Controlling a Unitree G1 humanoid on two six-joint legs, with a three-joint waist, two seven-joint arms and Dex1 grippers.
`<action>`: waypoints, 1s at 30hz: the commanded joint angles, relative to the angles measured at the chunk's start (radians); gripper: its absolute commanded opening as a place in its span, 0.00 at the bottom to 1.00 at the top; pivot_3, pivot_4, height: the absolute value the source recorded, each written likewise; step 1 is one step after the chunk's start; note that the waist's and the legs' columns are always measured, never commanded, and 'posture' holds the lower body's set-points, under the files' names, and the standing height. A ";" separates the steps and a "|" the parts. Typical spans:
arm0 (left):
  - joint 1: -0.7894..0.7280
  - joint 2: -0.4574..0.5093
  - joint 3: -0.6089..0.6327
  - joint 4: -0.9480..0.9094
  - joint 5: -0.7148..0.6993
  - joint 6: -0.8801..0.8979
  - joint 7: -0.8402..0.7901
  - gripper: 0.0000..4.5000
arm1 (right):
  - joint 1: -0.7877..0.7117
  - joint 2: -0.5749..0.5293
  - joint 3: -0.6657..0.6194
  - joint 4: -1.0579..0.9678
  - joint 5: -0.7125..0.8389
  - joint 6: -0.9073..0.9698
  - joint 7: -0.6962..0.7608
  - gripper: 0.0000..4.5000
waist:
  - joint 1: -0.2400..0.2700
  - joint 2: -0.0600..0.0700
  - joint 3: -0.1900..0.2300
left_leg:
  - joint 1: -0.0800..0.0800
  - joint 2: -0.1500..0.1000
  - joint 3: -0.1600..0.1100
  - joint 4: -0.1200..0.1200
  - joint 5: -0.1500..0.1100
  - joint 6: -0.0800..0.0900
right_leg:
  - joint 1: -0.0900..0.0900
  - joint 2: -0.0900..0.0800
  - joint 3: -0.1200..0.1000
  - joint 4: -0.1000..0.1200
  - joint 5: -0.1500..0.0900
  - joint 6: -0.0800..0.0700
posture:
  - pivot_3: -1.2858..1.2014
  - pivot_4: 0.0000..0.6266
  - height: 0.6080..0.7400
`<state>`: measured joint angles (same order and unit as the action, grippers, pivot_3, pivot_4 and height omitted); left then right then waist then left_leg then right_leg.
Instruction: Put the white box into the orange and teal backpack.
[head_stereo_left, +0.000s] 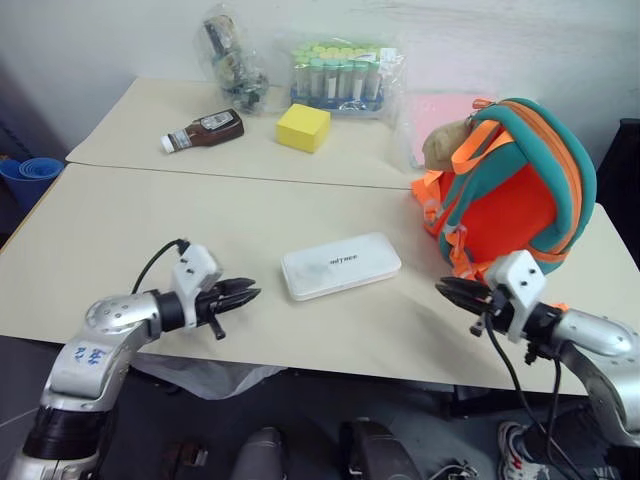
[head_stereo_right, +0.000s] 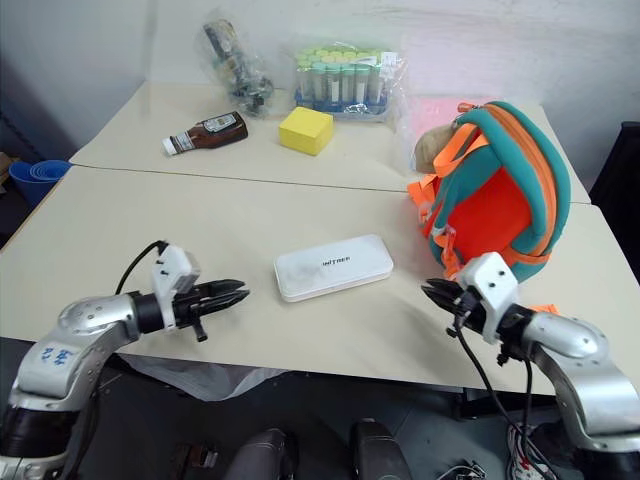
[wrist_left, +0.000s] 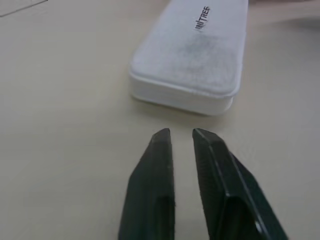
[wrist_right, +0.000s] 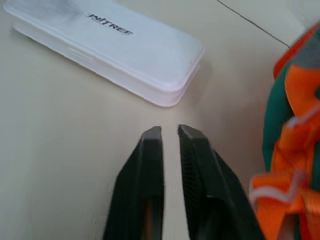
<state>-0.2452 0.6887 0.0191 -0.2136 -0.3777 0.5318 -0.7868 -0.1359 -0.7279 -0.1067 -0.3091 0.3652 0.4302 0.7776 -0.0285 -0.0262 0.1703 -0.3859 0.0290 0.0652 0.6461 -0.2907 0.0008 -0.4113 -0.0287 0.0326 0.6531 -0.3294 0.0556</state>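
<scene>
Both tools, left (head_stereo_left: 248, 293) and right (head_stereo_left: 447, 289), are held clenched and empty, flanking the flat white plastic box (head_stereo_left: 341, 265) lying between them on the tabletop (head_stereo_left: 120, 230); clenched, it could be shoved rather than gripped.

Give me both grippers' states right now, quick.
Left gripper: shut, empty, short of the flat white rounded plastic box.
Right gripper: shut, empty, between that box and the teal and orange soft backpack.
</scene>
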 joint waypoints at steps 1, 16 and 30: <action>-0.050 -0.012 -0.054 0.066 0.048 -0.038 -0.022 0.01 | -0.126 0.037 0.064 0.106 -0.064 -0.037 -0.020 0.00 | -0.004 0.000 0.000 | 0.000 0.000 0.000 0.000 0.000 0.000 | 0.000 0.001 0.000 0.000 0.000 0.000 | 0.52 0.24 1.00; -0.191 -0.087 -0.139 0.223 0.124 -0.014 -0.026 0.01 | -0.425 0.233 0.203 0.513 -0.268 -0.140 -0.127 0.00 | -0.002 0.000 0.001 | -0.003 0.000 0.001 0.003 0.000 0.000 | -0.003 0.001 0.000 0.004 0.000 0.001 | 0.52 0.24 1.00; -0.318 -0.126 -0.164 0.418 0.208 -0.141 -0.063 0.01 | -0.194 0.224 0.180 0.078 -0.209 0.095 -0.137 0.00 | -0.001 0.000 0.001 | -0.001 0.000 0.001 0.003 0.001 0.000 | -0.003 0.002 0.000 0.007 0.000 0.000 | 0.52 0.24 1.00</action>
<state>-0.5422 0.5539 -0.1491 0.1963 -0.1831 0.4296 -0.8349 -0.3323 -0.5004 0.0916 -0.1597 0.1334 0.5027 0.6445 -0.0298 -0.0260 0.1709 -0.3872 0.0294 0.0659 0.6497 -0.2899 0.0006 -0.4140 -0.0269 0.0328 0.6604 -0.3292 0.0561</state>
